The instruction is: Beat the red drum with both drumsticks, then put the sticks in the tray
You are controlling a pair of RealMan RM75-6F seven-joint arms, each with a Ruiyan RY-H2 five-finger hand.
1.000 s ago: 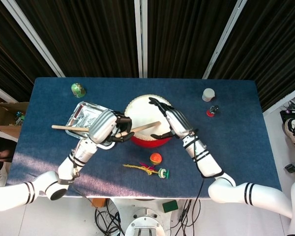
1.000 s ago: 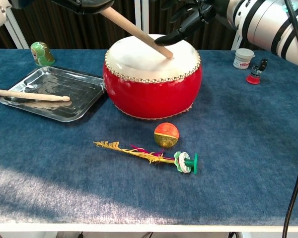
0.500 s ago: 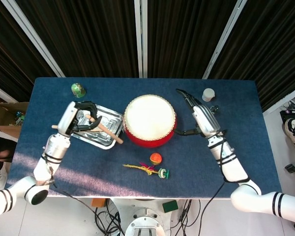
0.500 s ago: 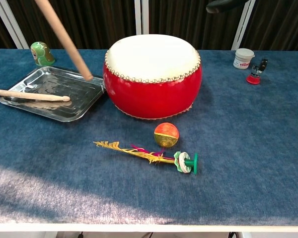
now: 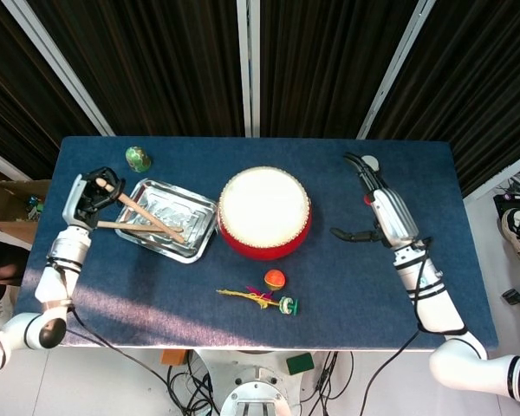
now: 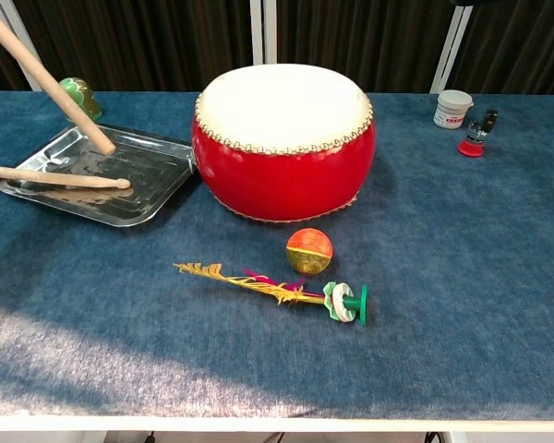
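The red drum (image 5: 264, 213) (image 6: 284, 138) with its cream skin stands mid-table. Left of it is the metal tray (image 5: 204, 232) (image 6: 171, 171). One drumstick (image 5: 121, 226) (image 6: 46, 175) lies in the tray, its handle jutting over the left rim. My left hand (image 5: 88, 195) grips the second drumstick (image 5: 147, 216) (image 6: 51, 83) by its handle, left of the tray; the stick slants down with its tip over the tray floor. My right hand (image 5: 381, 208) hovers right of the drum, fingers spread, holding nothing. Neither hand shows in the chest view.
A green figurine (image 5: 138, 159) (image 6: 78, 98) stands behind the tray. A white jar (image 5: 367, 164) (image 6: 453, 108) and a small red bottle (image 6: 475, 137) stand back right. An orange ball (image 5: 275, 279) (image 6: 309, 251) and a feathered toy (image 5: 258, 299) (image 6: 268, 288) lie before the drum.
My left hand swung the stick off the drum, leftward, and lowered its tip over the tray. My right hand drew away from the drum to the right.
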